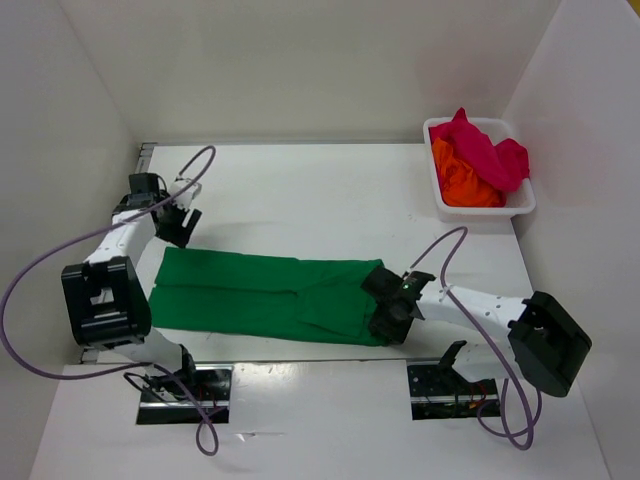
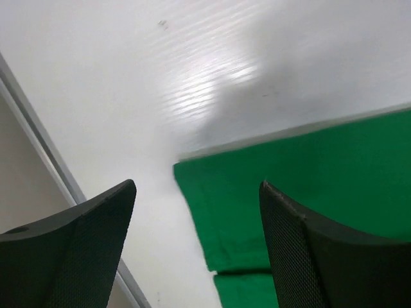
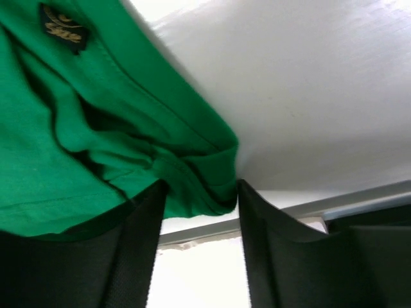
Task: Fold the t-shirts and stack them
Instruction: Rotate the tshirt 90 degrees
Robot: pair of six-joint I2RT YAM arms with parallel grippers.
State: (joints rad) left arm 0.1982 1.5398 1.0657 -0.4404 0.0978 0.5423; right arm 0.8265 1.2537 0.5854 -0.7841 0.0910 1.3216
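Left gripper (image 2: pixel 197 187): jaws wide apart and holding nothing. It hangs over the far-left part of the table (image 1: pixel 300 190).
Left fingers (image 2: pixel 77 256): both dark mesh-faced pads are clear of the cloth. In the left wrist view, bare table lies under one pad and green cloth under the other.
Right gripper (image 3: pixel 200 186): closing on a bunched fold of cloth, at the near-right part of the table.
Right fingers (image 3: pixel 128 256): the fold fills the gap at the tips and touches both pads.
Green t-shirt (image 1: pixel 260 295): lies as a long band, left to right, across the near-middle of the table. It is flat except at the right end, where it is rumpled in the right gripper. Its far-left corner sits just below the left gripper.
Neck label (image 3: pixel 61 29): a small dark tag with pale lettering on the green cloth, in from the bunched fold. The lettering is too small to read.
Basket (image 1: pixel 485 212): white, at the table's far-right corner.
Magenta-red t-shirt (image 1: pixel 485 150): crumpled in the basket, heaped over its rim.
Orange t-shirt (image 1: pixel 465 180): crumpled in the basket, partly under the magenta-red one.
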